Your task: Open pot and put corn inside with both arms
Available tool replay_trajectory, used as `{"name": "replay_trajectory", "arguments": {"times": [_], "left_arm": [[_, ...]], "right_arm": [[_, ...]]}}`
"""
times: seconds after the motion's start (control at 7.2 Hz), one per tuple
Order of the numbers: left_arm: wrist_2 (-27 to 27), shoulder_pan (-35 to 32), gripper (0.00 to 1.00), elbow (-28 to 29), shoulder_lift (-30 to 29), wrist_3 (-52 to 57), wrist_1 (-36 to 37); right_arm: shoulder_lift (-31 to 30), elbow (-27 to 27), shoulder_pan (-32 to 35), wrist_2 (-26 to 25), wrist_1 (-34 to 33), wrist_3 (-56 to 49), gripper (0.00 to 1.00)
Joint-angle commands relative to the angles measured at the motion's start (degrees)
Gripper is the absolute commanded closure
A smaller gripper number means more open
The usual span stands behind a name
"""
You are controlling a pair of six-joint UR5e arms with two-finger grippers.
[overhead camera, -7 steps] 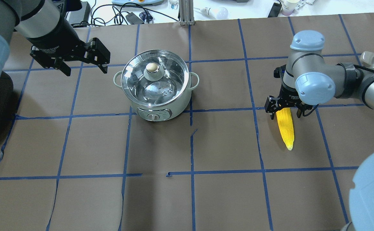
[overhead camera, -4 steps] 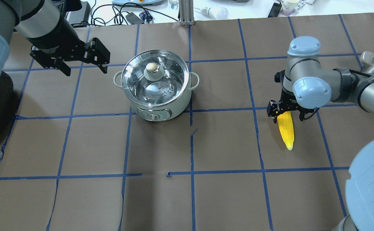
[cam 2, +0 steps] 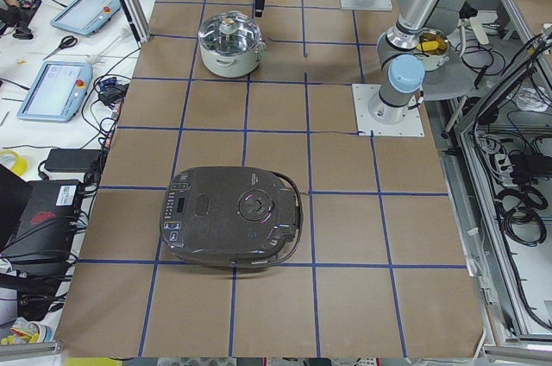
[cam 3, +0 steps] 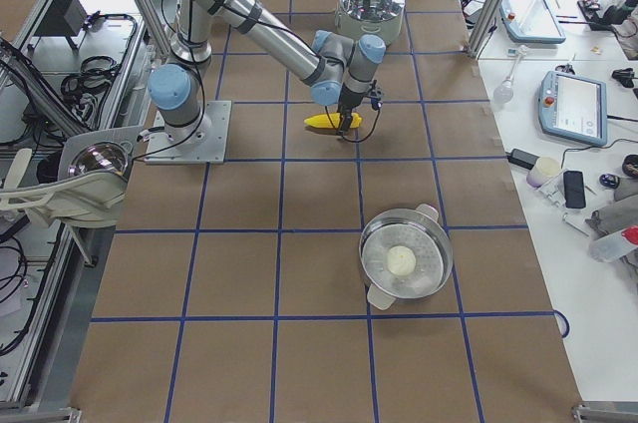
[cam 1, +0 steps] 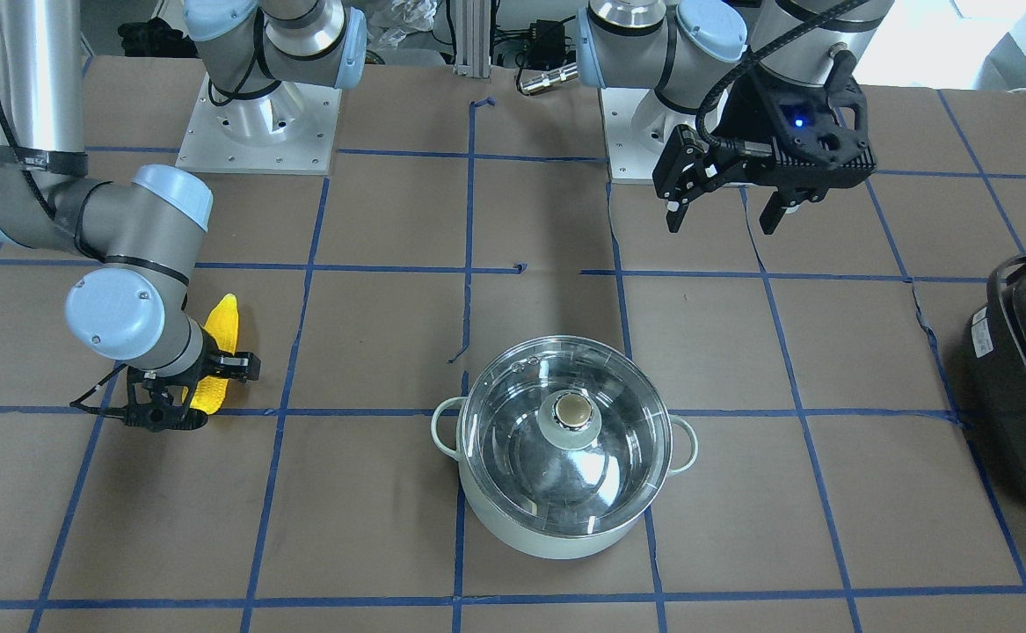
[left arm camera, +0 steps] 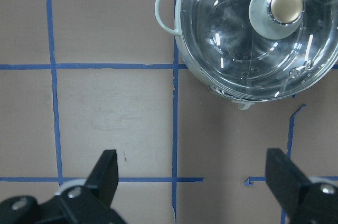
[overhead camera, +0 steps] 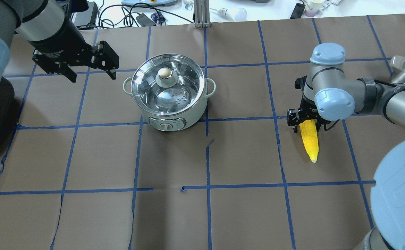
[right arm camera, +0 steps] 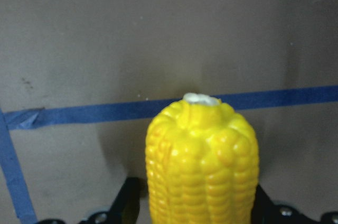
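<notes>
Overhead: over the last second the right gripper [overhead camera: 310, 126] has eased down a little. Its jaws stand wide, astride the thick end of the corn [overhead camera: 310, 146]. The corn has not shifted and lies flat on the table [overhead camera: 244, 215], well apart from the pot [overhead camera: 174, 116]. The left gripper [overhead camera: 93, 77] has not moved. It hangs wide and empty near the pot's handle, and the lid [overhead camera: 185, 76] is on.

Front-facing: one finger stands on each side of the cob.

Right wrist: dark fingers sit close to both flanks of the corn, but whether they touch it cannot be told.

Left wrist: the knob [left arm camera: 287, 6] lies well ahead, not between the fingers.

The corn grasp looks about ready to close, while opening the pot is not yet begun.
</notes>
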Motion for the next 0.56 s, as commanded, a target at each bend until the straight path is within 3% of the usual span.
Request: {"name": "replay_trajectory", "arguments": {"times": [0.0, 0.42], "left_arm": [[-0.02, 0.09, 0.00, 0.00, 0.06, 0.00, 0.00], [-0.02, 0.09, 0.00, 0.00, 0.07, 0.00, 0.00]], "right_arm": [[-0.42, -1.58, 0.00, 0.34, 0.00, 0.35, 1.00], [-1.30, -7.19, -0.09, 0.07, 2.36, 0.52, 1.00]]}}
